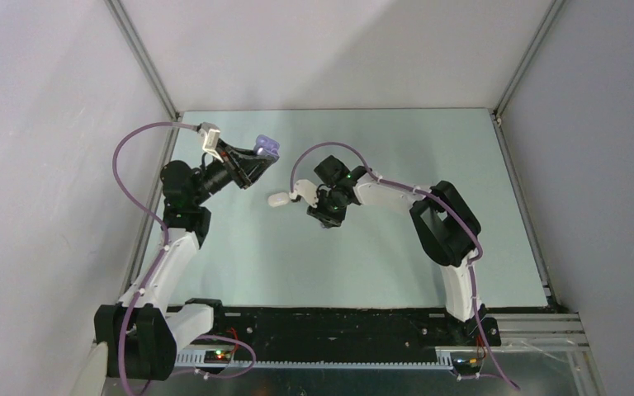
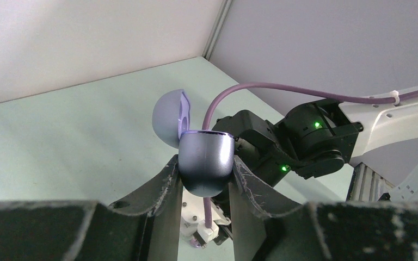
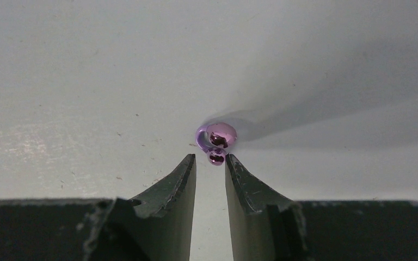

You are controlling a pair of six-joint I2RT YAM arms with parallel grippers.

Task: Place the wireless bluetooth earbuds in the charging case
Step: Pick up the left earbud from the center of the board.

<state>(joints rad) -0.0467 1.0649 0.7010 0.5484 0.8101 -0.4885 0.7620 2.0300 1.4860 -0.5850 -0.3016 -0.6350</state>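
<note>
Left gripper (image 2: 205,163): its jaws are clamped on the lower shell of the purple charging case (image 2: 207,155) and hold it up off the surface (image 2: 76,136).
Purple charging case: its lid (image 2: 168,117) is swung open and stands up behind the shell. The left wrist view sees the case from the side, so the inside cannot be seen.
Purple earbud (image 3: 217,138): it is glossy and lies on the surface, with a soft shadow stretching to its right. Its smaller knob points toward the right gripper.
Right gripper (image 3: 210,159): it is low over the surface, with its jaws narrow and a slim gap between them. The earbud's knob sits at the mouth of that gap, and whether either tip touches it cannot be told.
White rounded object (image 1: 279,199): it rests on the surface between the two arms, just beside the right gripper in the top view.
Grippers: they are near each other but apart, with the left one farther back and to the left.
</note>
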